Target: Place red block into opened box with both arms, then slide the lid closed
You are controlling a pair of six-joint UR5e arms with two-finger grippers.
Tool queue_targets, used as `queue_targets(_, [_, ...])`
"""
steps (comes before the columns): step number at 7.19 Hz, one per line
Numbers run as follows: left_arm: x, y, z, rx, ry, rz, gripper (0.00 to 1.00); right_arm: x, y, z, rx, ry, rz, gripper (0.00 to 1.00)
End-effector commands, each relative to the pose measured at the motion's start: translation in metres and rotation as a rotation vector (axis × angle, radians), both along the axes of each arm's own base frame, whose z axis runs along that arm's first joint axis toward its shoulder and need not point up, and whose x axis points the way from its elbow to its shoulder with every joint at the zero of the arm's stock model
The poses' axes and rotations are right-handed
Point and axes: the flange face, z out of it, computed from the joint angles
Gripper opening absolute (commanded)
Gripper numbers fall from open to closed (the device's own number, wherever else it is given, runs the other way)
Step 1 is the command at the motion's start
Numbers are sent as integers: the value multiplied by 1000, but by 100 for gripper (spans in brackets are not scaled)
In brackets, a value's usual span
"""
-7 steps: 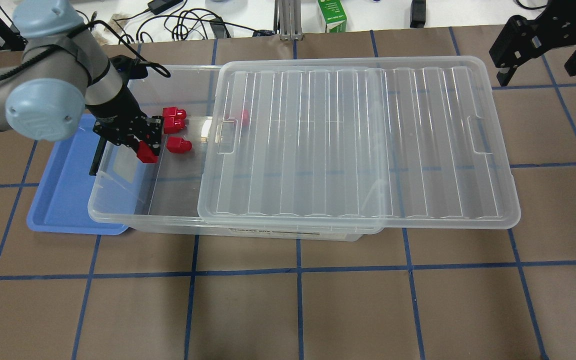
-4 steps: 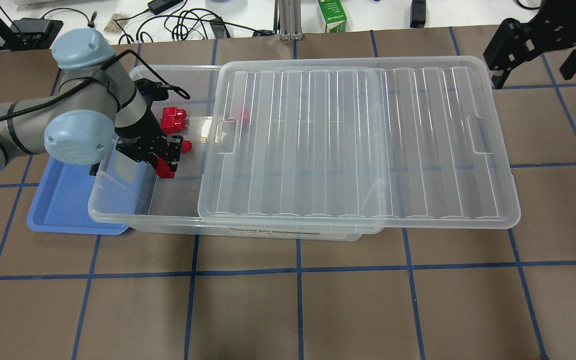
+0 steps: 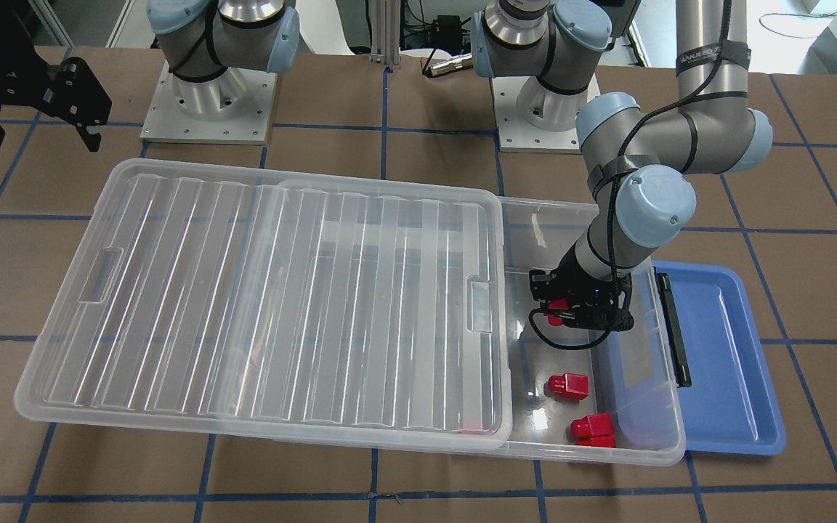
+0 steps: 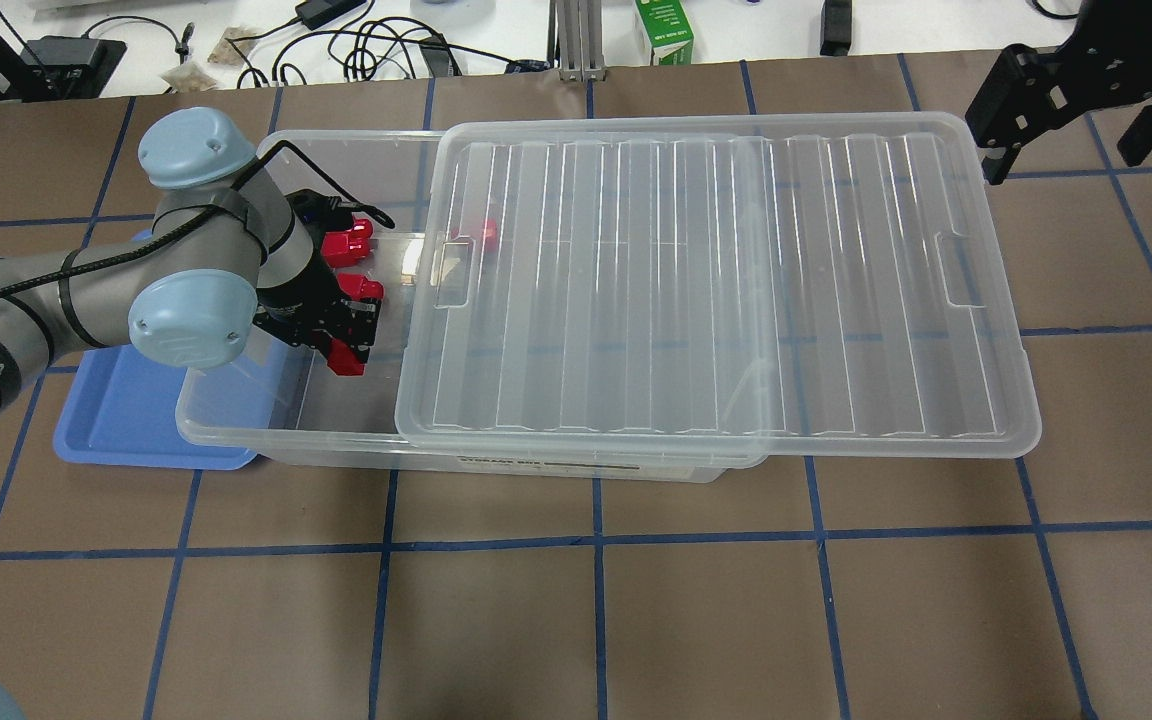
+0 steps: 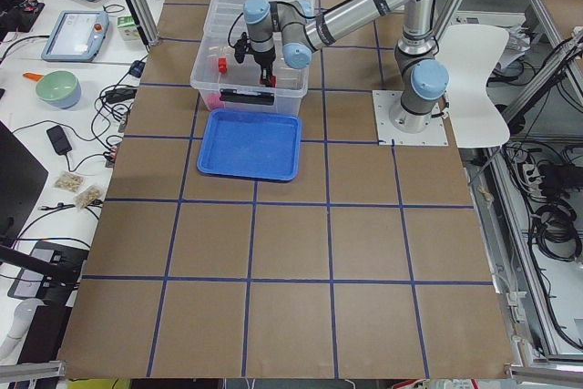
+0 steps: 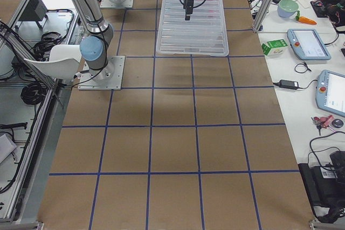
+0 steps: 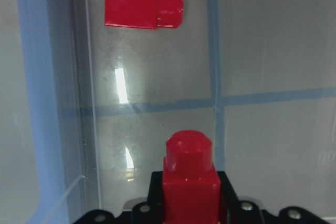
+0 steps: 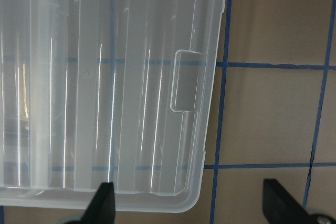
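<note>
My left gripper (image 4: 342,346) is shut on a red block (image 4: 347,358) inside the uncovered end of the clear box (image 4: 236,436). The wrist view shows that block (image 7: 189,181) between the jaws, stub pointing out, above the box floor. Other red blocks lie on the floor: one (image 4: 367,290) just beyond the gripper and one farther back, also seen from the front (image 3: 567,386) (image 3: 593,428). The ribbed lid (image 4: 716,290) covers most of the box and overhangs its right end. My right gripper (image 4: 1071,135) hovers open beyond the lid's far right corner.
A blue tray (image 4: 126,420) lies under the box's left end, beside the black bar (image 3: 673,334). Another red block (image 4: 488,232) shows through the lid. Cables and a green carton (image 4: 664,30) lie past the table's back edge.
My left gripper carried the red block from the box's left wall rightward and toward the front, over the box floor. The right gripper barely shifted.
</note>
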Motion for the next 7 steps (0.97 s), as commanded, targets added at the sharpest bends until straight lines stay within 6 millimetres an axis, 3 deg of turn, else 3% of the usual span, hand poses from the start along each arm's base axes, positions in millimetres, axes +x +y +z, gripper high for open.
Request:
queue_targets(1, [0, 1, -20, 24, 2, 5, 0, 0, 0, -3, 8, 2, 8, 100])
queue_targets(4, [4, -1, -28, 38, 3, 6, 0, -1, 3, -9, 20, 0, 6, 100])
queue_targets(5, [4, -1, -30, 41, 2, 6, 22, -3, 2, -13, 30, 5, 5, 100])
queue_targets(6, [4, -1, -28, 38, 0, 7, 50, -6, 3, -17, 41, 29, 4, 100])
queue_targets(7, [4, -1, -28, 37, -1, 11, 59, -9, 3, -20, 48, 35, 0, 100])
